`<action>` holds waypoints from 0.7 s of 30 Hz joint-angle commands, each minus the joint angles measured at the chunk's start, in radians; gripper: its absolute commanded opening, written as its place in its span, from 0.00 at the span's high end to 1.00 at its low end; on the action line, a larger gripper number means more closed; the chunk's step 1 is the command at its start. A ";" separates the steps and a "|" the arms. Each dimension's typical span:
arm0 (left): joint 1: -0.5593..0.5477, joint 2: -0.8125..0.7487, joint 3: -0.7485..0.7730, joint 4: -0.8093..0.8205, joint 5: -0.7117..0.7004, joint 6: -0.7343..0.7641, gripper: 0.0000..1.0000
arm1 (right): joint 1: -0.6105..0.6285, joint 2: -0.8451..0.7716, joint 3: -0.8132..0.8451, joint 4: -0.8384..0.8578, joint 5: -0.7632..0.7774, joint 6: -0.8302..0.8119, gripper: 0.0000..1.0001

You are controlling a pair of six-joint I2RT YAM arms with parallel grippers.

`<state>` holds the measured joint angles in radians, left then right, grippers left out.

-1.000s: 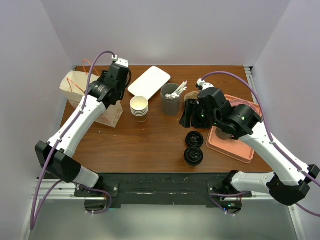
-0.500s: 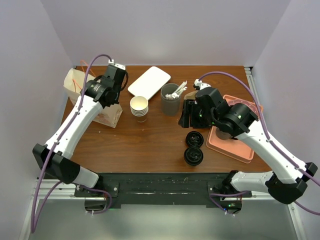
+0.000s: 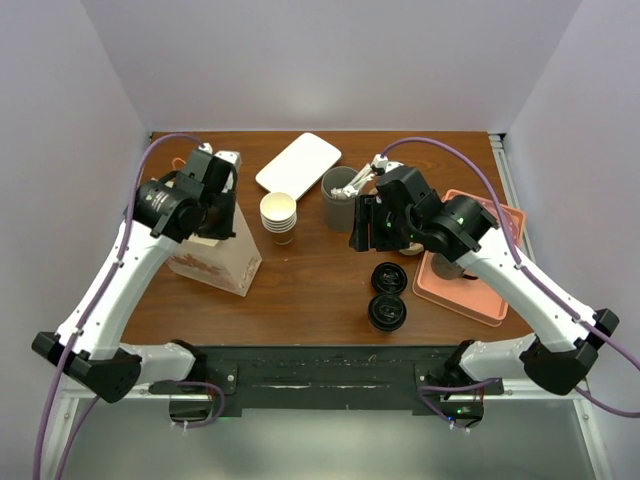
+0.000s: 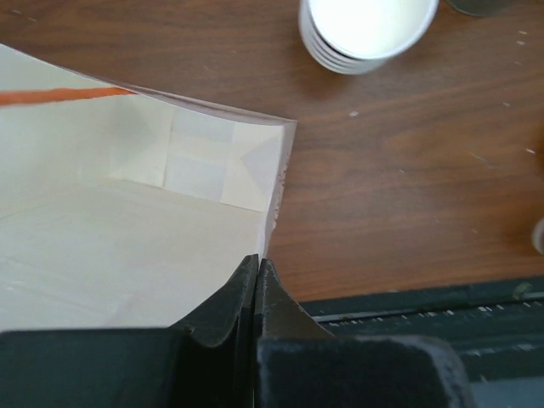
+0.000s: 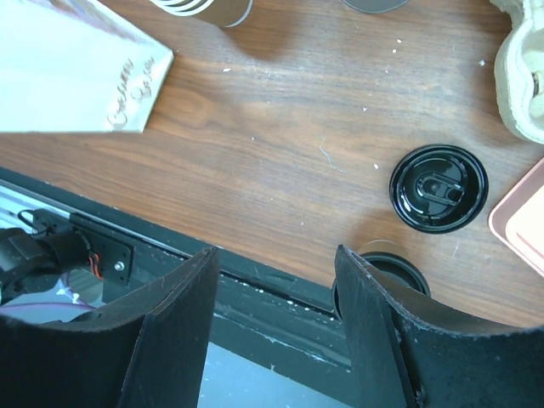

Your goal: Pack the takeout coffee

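Note:
Two black round lids lie in front of the right arm. The nearer one (image 3: 387, 312) (image 5: 393, 269) shows a pale wall beneath it and looks like the takeout coffee. It is half hidden behind my right finger in the right wrist view. The farther lid (image 3: 388, 277) (image 5: 439, 188) looks flat. My right gripper (image 3: 364, 228) (image 5: 276, 255) hangs open and empty, behind and left of both. My left gripper (image 3: 212, 215) (image 4: 257, 259) is shut on the rim of the cream paper bag (image 3: 220, 258) (image 4: 127, 238), whose mouth gapes open with an orange handle (image 4: 59, 95) showing.
A stack of lidless cream cups (image 3: 279, 213) (image 4: 365, 30) stands right of the bag. Behind it are a dark grey cup of white utensils (image 3: 340, 198) and a white tray (image 3: 298, 163). A pink tray (image 3: 480, 300) lies at the right, and a cardboard carrier (image 5: 523, 76) is beside it.
My left gripper has shut on the bag's rim and pulled the bag from the back left corner nearer and to the right. The right gripper has drifted slightly left.

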<state>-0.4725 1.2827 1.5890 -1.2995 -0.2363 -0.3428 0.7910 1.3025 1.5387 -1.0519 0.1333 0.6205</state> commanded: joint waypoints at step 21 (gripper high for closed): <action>-0.167 -0.157 -0.188 0.345 0.472 -0.447 1.00 | -0.068 -0.103 -0.029 0.139 -0.112 -0.090 0.38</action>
<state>-0.6365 1.1481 1.4464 -1.0790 0.1764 -0.7521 0.7242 1.2243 1.5124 -0.9550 0.0353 0.5167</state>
